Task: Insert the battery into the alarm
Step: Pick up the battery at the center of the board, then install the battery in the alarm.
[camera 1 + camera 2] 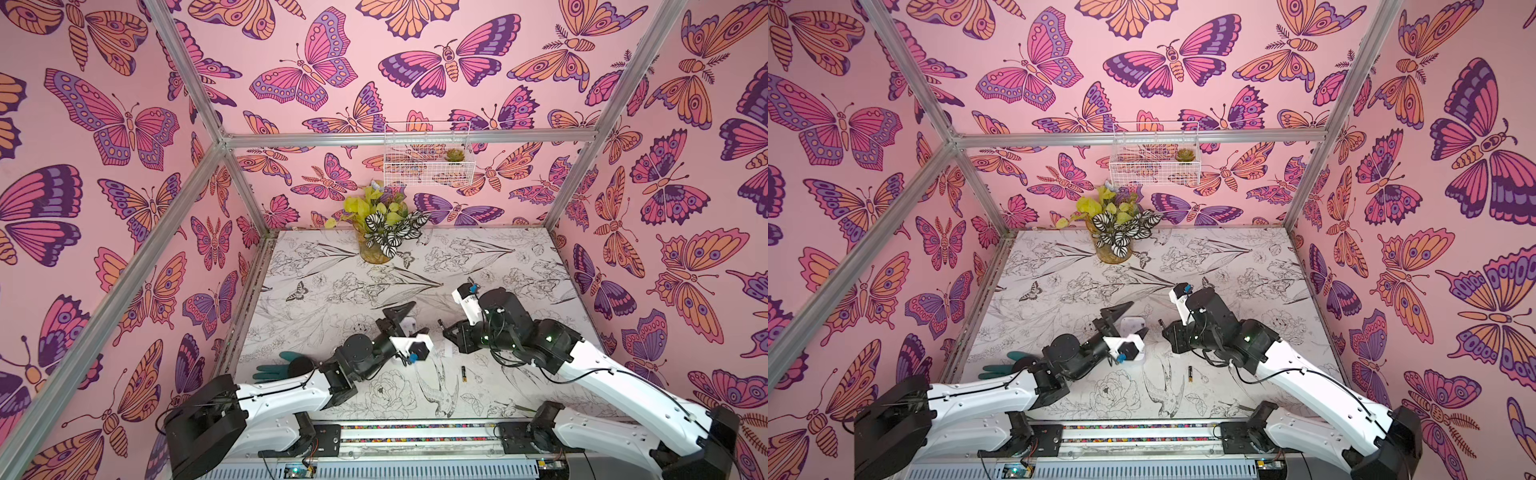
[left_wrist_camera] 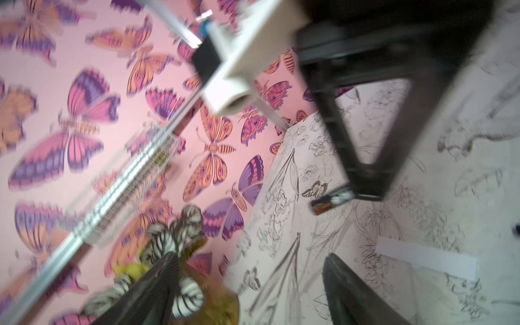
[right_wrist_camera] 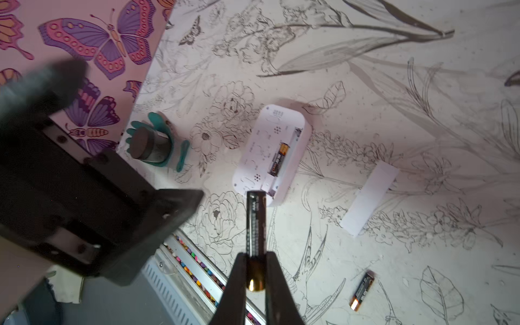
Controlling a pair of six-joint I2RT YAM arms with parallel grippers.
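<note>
We are clamping the battery (image 3: 255, 225) between our right gripper's (image 3: 255, 261) closed jaws, while our left gripper (image 1: 419, 318) is hanging wide open, holding nothing, over the alarm (image 3: 264, 146) lying back-up on the table (image 1: 332, 266)

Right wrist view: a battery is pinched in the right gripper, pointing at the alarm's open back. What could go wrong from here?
1. The right gripper pinches the held battery near its gold end only. The long free part could pivot or slip on contact.
2. The left gripper is open and nothing clamps the alarm, so a push may slide it.
3. A seated battery already lies in the alarm, and the held one could snag on it.
</note>
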